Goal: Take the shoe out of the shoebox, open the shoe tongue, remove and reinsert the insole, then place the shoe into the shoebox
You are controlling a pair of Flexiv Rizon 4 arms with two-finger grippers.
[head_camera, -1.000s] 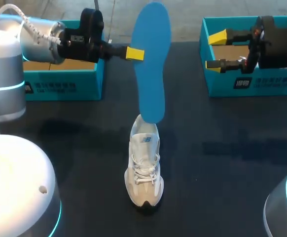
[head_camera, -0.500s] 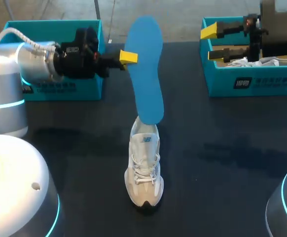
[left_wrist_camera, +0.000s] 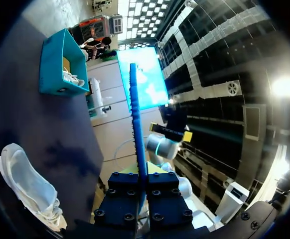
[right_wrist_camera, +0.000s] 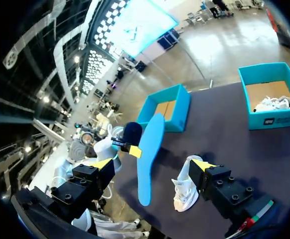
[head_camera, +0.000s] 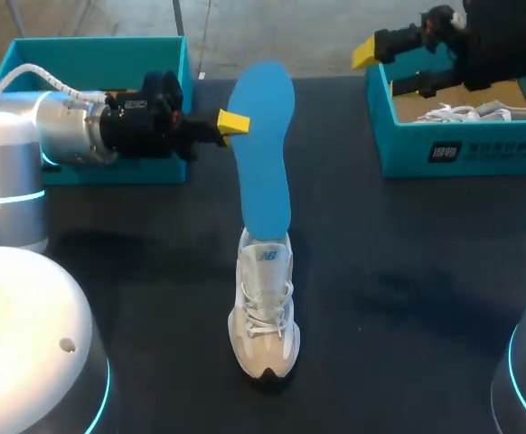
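Dark table point(head_camera: 408, 271): L pincer point(head_camera: 233, 122) grips insole point(head_camera: 263, 163) over shoe point(head_camera: 265, 307); box label point(head_camera: 450, 152) unreadable.

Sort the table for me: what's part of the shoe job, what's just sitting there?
In the job: blue insole, held by the left gripper; white shoe on the table; left shoebox, seemingly empty.
Lying about: right shoebox and the second shoe inside it.
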